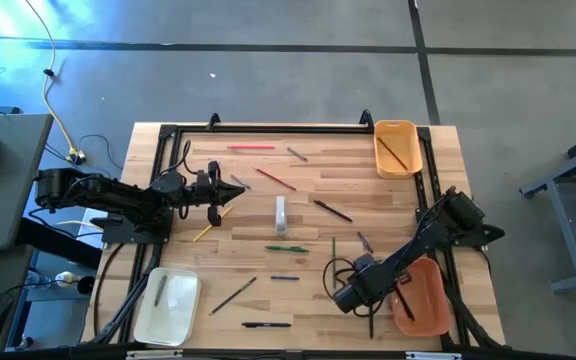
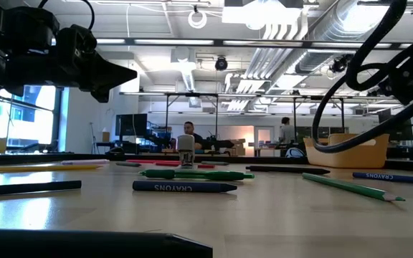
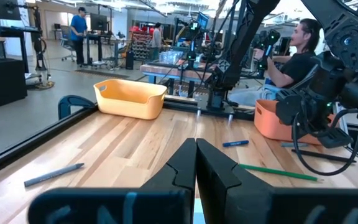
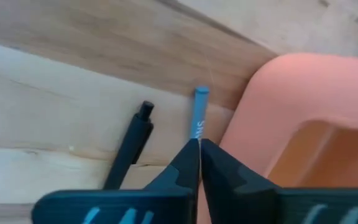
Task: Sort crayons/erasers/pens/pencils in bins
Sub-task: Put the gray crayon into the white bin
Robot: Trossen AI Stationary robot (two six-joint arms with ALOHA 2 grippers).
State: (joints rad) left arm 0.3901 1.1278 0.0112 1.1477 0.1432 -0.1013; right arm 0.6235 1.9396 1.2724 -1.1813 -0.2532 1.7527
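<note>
Beside the large orange plastic bin (image 1: 423,296) at the near right corner of the light wooden desk (image 1: 298,200), the right tool (image 1: 346,296) hangs low with its fingers pressed together.
Just beyond its closed tips in the right wrist view lie a short blue crayon (image 4: 198,115), right against the bin's outer wall (image 4: 291,93), and a slim black pen (image 4: 129,146) just beside the crayon; neither is gripped. The left tool (image 1: 230,192) hovers above the desk's left middle, fingers also pressed together and empty, a thin yellow pencil (image 1: 206,229) on the wood near its tips. Scattered between the two arms are a thin red pencil (image 1: 276,179), a thin green pencil (image 1: 333,250) and a black pen (image 1: 266,324). A small yellow-orange plastic bin (image 1: 398,148) sits at the far right corner and a cream-white squarish bin (image 1: 168,306) at the near left.
</note>
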